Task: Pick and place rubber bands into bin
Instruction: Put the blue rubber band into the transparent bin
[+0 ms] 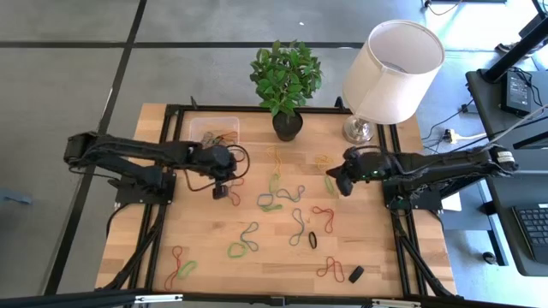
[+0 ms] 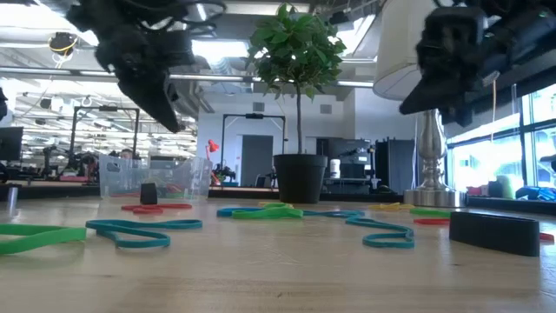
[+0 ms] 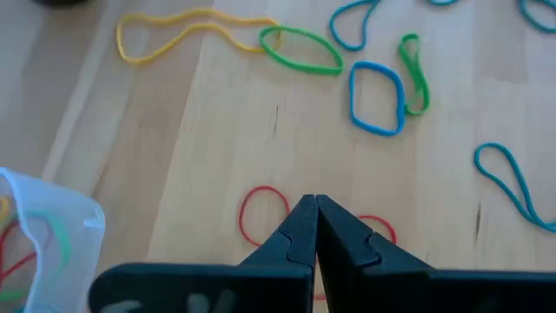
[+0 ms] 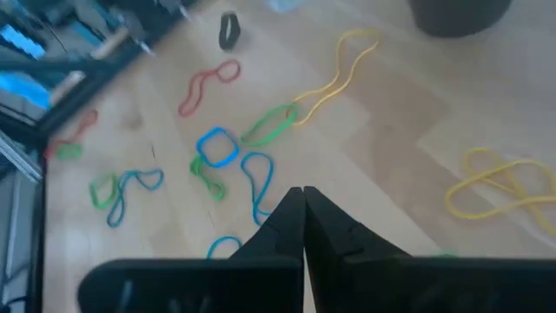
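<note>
My left gripper is pinched shut with nothing in it, hovering over a red rubber band low in the left wrist frame; I judge I must open it and drop one finger inside that loop. The bin sits upper left in the high view, just beyond. My right gripper, also closed and empty, is moving above the table near the lamp.
</note>
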{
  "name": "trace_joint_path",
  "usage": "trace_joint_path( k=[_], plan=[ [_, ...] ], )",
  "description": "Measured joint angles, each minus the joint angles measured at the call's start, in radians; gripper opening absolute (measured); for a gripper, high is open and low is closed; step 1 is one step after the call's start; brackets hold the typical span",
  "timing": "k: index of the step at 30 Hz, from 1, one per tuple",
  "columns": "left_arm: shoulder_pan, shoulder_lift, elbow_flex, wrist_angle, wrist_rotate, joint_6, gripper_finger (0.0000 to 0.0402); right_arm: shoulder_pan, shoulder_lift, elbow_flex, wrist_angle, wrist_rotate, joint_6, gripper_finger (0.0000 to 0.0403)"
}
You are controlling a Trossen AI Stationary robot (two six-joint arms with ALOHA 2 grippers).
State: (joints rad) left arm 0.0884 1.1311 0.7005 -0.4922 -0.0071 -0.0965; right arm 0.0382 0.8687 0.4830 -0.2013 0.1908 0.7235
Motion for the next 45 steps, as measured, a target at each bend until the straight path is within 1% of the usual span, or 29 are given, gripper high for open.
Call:
trace_joint_path(
  k=[3,6,8,10,13,15,18,21,26,30,34,37,42,45],
  plan=[
    [0.011,-0.095,-0.045,0.014,0.0,0.046,0.0001,0.015,0.139,0.083,-0.007,0.0,-0.003,0.0001],
    [0.029,-0.195,-0.087,0.014,0.0,0.079,0.0001,0.019,0.291,0.197,-0.034,0.001,-0.019,0.0001],
    [0.044,-0.263,-0.113,0.012,0.0,0.093,0.0001,0.019,0.392,0.293,-0.133,-0.001,0.009,0.0001],
    [0.058,-0.325,-0.134,0.011,0.0,0.105,0.0001,0.019,0.49,0.396,-0.271,-0.004,0.057,0.0],
    [0.075,-0.418,-0.165,0.011,0.013,0.135,0.0001,0.019,0.62,0.534,-0.453,-0.006,0.089,0.0],
    [0.086,-0.478,-0.187,0.01,0.036,0.154,0.0001,0.019,0.69,0.605,-0.519,-0.005,0.114,0.0001],
    [0.099,-0.561,-0.213,-0.005,0.053,0.154,0.0001,0.018,0.773,0.673,-0.551,-0.006,0.166,0.0009],
    [0.104,-0.643,-0.245,-0.006,0.061,0.141,0.0001,0.012,0.835,0.703,-0.549,-0.008,0.22,0.0024],
    [0.104,-0.756,-0.267,-0.004,0.062,0.104,0.0001,-0.005,0.909,0.704,-0.553,-0.009,0.319,0.0055],
    [0.103,-0.829,-0.267,-0.001,0.062,0.084,0.0001,-0.015,0.949,0.704,-0.538,-0.01,0.338,0.0078],
    [0.103,-0.877,-0.267,-0.001,0.062,0.084,0.0001,-0.023,0.998,0.704,-0.516,-0.026,0.34,0.0094],
    [0.103,-0.898,-0.267,-0.001,0.062,0.084,0.0001,-0.024,1.036,0.704,-0.491,-0.042,0.335,0.0098],
    [0.103,-0.906,-0.267,-0.001,0.062,0.083,0.0001,-0.022,1.081,0.71,-0.49,-0.036,0.334,0.0096],
    [0.103,-0.905,-0.267,-0.001,0.062,0.083,0.0002,-0.022,1.085,0.709,-0.491,-0.039,0.317,0.0072]
  ],
)
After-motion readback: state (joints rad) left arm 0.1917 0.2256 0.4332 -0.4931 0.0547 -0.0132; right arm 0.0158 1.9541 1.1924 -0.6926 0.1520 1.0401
